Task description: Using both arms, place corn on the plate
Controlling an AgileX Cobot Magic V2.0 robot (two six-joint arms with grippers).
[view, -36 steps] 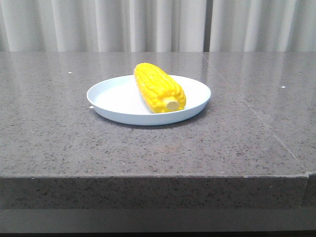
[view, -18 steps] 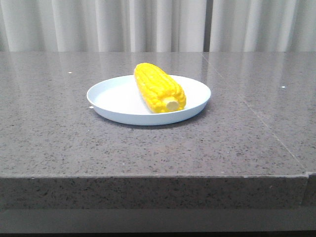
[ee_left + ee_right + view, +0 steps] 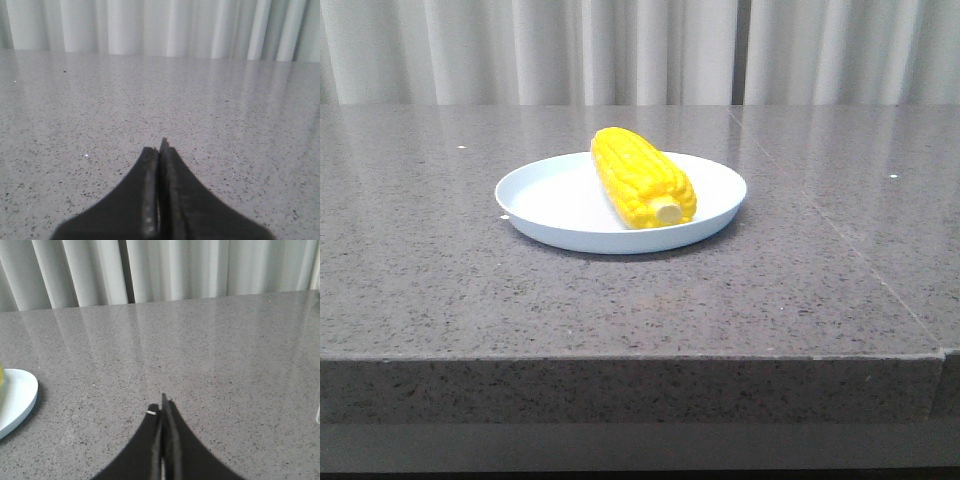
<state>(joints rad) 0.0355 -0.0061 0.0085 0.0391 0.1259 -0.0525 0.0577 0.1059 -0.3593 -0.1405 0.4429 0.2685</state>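
The yellow corn [image 3: 643, 177] lies on the pale blue-white plate [image 3: 550, 200] in the middle of the grey table, its pale stub end toward the camera. Neither arm shows in the front view. My left gripper [image 3: 160, 150] is shut and empty, over bare tabletop, with no corn or plate in its view. My right gripper [image 3: 162, 402] is shut and empty; the plate's edge [image 3: 20, 395] shows well off to its side, with a sliver of the corn [image 3: 1, 375].
The grey speckled stone table [image 3: 820, 280] has its front edge near the camera. White curtains [image 3: 620, 50] hang behind the table's far edge. A seam runs across the tabletop on the right [image 3: 860, 260].
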